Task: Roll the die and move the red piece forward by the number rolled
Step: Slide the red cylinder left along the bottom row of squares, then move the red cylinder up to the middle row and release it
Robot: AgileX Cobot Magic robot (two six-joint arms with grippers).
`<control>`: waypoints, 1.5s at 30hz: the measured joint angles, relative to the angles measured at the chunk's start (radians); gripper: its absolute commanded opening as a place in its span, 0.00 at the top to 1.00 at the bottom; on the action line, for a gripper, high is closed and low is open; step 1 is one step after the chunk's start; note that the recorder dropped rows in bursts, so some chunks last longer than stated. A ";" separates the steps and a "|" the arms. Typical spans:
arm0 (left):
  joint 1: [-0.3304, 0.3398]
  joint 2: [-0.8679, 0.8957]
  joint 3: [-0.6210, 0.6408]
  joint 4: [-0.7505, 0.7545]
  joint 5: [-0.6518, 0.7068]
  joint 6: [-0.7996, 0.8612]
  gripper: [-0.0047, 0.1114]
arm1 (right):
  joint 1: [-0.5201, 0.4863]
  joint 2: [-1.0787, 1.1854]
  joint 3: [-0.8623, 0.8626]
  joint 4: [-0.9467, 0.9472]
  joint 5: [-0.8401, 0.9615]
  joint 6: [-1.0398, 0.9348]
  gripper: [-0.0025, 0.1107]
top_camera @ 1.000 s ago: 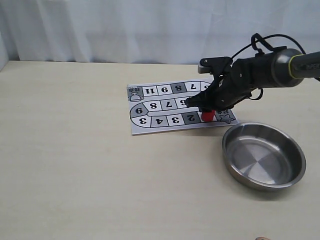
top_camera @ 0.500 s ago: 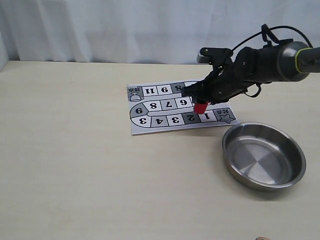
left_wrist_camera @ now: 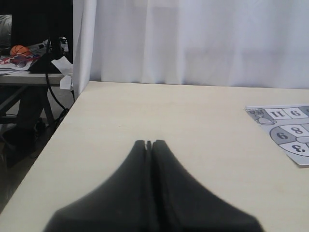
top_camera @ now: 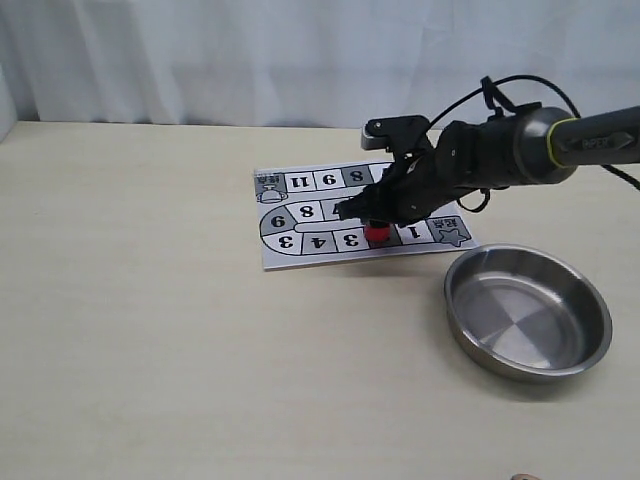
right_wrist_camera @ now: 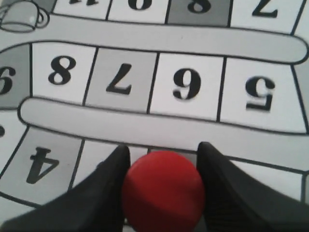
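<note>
The red piece (top_camera: 377, 234) is a small red cylinder held between the fingers of my right gripper (top_camera: 374, 224), which is shut on it. It is over the grey square between 3 and 1 on the bottom row of the printed board (top_camera: 300, 250). Whether it touches the paper, I cannot tell. In the right wrist view the red piece (right_wrist_camera: 163, 191) fills the gap of the right gripper (right_wrist_camera: 164, 147), below squares 7 and 6. My left gripper (left_wrist_camera: 149, 142) is shut on nothing, above bare table. The die is not in view.
A steel bowl (top_camera: 452, 292) with nothing in it stands right of the board, near the right arm. A tiny brownish sliver (top_camera: 517, 477) shows at the front edge, too small to identify. White curtain lines the back. The board's corner (left_wrist_camera: 285, 126) shows in the left wrist view.
My right gripper has carried the red piece leftward from the square beside the star, up and over, then down onto the following square. The left gripper shows no earlier frame.
</note>
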 measured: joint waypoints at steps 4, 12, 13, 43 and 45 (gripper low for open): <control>0.000 0.000 0.000 0.000 0.000 0.000 0.96 | 0.000 0.009 -0.002 -0.005 -0.023 -0.002 0.94; 0.000 0.000 0.000 0.000 0.000 0.000 0.96 | 0.000 -0.004 -0.002 -0.008 -0.012 -0.002 0.94; 0.000 0.000 0.000 0.000 0.000 0.000 0.96 | 0.000 -0.012 -0.002 -0.008 -0.005 -0.002 0.94; 0.000 0.000 0.000 0.000 0.000 0.000 0.96 | 0.079 0.013 0.000 0.017 -0.080 -0.052 0.94; 0.000 0.000 0.000 0.000 0.000 0.000 0.96 | 0.079 -0.003 0.000 0.022 -0.078 -0.052 0.94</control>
